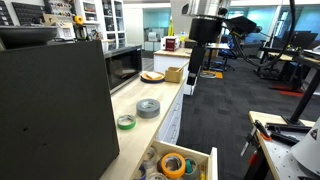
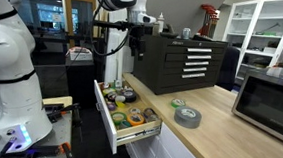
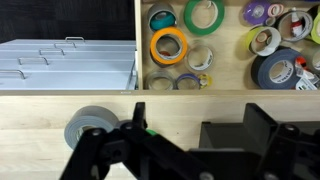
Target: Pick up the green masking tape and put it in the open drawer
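The green masking tape point(image 1: 125, 121) lies flat on the wooden counter, beside a larger grey tape roll point(image 1: 148, 107). Both show in both exterior views, green tape point(image 2: 177, 103) and grey roll point(image 2: 187, 116). The open drawer point(image 2: 107, 113) juts from the counter front and holds several tape rolls; its near edge also shows point(image 1: 211, 160). My gripper point(image 1: 194, 78) point(image 2: 139, 46) hangs high above the counter edge, open and empty. In the wrist view the gripper point(image 3: 198, 128) is open. Only a green sliver point(image 3: 150, 132) shows behind its left finger, next to the grey roll point(image 3: 88, 126).
A microwave point(image 1: 123, 68) point(image 2: 270, 98) stands on the counter. A black drawer cabinet point(image 2: 183, 62) stands at the counter's far end. A plate point(image 1: 152, 76) and a cardboard box point(image 1: 175, 73) sit further along. A white stack of closed drawers lies beside the open one.
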Robot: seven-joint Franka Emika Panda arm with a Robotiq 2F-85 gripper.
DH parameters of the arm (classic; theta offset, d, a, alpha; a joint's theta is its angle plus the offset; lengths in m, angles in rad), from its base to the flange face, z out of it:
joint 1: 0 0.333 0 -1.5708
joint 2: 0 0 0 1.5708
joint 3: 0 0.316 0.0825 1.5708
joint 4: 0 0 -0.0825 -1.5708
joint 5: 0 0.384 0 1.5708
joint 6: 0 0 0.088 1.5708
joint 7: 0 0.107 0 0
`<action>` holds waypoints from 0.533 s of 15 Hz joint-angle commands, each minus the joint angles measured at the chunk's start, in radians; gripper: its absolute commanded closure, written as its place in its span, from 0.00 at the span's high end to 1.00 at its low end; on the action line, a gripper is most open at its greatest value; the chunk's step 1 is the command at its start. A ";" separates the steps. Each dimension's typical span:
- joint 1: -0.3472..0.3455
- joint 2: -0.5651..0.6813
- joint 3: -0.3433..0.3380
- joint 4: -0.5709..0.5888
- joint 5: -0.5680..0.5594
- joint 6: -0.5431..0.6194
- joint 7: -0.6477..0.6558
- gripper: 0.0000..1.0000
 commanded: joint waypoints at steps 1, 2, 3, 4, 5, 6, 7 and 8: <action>0.005 0.000 -0.005 0.002 -0.002 -0.002 0.001 1.00; 0.005 0.000 -0.005 0.002 -0.002 -0.002 0.001 1.00; 0.005 0.000 -0.005 0.002 -0.002 -0.002 0.001 1.00; 0.005 0.000 -0.005 0.002 -0.002 -0.002 0.001 1.00; 0.006 0.004 -0.007 0.002 0.000 0.004 -0.005 1.00; 0.003 0.008 -0.006 0.002 -0.006 0.013 -0.001 1.00; 0.000 0.017 -0.008 0.005 -0.009 0.022 -0.004 1.00; 0.002 0.024 -0.013 0.008 -0.003 0.032 -0.018 1.00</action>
